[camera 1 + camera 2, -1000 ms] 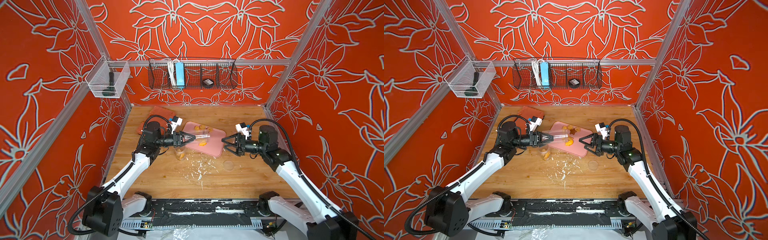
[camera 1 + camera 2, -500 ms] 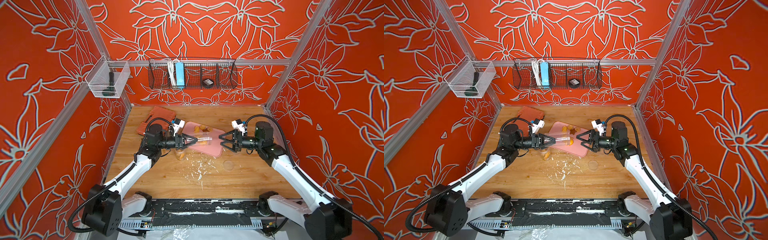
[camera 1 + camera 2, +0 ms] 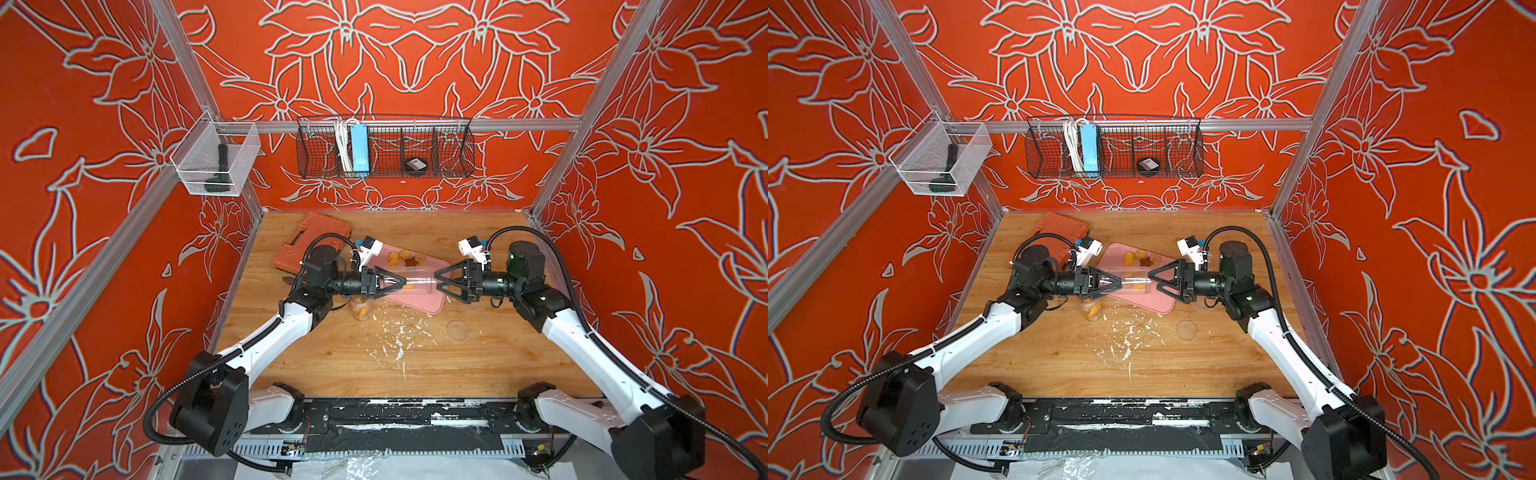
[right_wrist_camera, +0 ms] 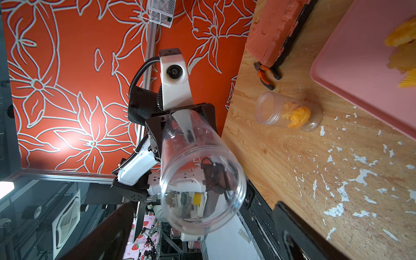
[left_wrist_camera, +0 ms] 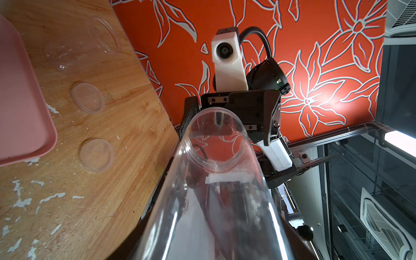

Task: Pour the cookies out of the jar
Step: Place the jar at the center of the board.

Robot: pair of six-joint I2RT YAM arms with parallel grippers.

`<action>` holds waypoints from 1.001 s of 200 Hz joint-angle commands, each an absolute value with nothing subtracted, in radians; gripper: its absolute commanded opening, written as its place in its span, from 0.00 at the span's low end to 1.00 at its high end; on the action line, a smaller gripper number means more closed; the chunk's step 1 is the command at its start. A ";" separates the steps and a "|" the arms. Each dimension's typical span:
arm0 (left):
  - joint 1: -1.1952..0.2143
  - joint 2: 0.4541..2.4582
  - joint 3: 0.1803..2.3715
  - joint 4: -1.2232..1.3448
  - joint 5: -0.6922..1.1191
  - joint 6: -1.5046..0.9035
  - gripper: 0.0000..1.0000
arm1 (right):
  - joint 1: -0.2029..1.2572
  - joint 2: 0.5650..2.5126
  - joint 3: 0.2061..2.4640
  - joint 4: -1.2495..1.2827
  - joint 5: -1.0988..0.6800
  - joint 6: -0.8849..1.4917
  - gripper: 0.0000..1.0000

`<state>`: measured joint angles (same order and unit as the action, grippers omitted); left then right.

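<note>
My left gripper point(image 3: 401, 283) point(image 3: 1119, 284) is shut on a clear jar point(image 3: 417, 284) point(image 3: 1136, 284) point(image 5: 216, 157) point(image 4: 202, 180), held level above the pink tray point(image 3: 428, 302) point(image 3: 1163, 305). In both wrist views the held jar looks empty. My right gripper point(image 3: 436, 281) point(image 3: 1150, 279) point(image 4: 202, 236) is open, its fingertips flanking the jar's free end; I cannot tell whether they touch it. Cookies point(image 3: 392, 259) point(image 3: 1129, 259), one a brown star point(image 3: 411, 262), lie on the tray. A second jar point(image 3: 360, 309) point(image 3: 1093, 309) point(image 4: 288, 113) stands on the table with orange cookies point(image 4: 297, 114) inside.
Clear lids point(image 3: 457, 330) point(image 5: 88, 98) point(image 5: 96, 155) lie on the wooden table right of the tray. White crumbs point(image 3: 399, 340) are scattered in front of it. An orange tool case point(image 3: 311, 241) and pliers point(image 4: 266, 74) sit at the back left.
My left gripper has carried the jar to the right over the tray. My right gripper has moved left until its open fingers reach the jar's free end.
</note>
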<state>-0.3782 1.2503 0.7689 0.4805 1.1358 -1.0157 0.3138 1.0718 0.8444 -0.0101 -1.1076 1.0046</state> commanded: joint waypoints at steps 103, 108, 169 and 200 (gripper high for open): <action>-0.452 1.287 0.833 0.572 1.175 -1.045 0.65 | 0.354 1.085 0.831 0.212 -1.161 1.156 0.96; -0.454 1.287 0.833 0.571 1.176 -1.045 0.65 | 0.355 1.085 0.833 0.211 -1.162 1.159 0.95; -0.457 1.281 0.836 0.561 1.178 -1.039 0.65 | 0.373 1.066 0.824 0.210 -1.193 1.178 0.90; -0.457 1.281 0.842 0.546 1.181 -1.025 0.65 | 0.379 1.054 0.818 0.211 -1.196 1.193 0.89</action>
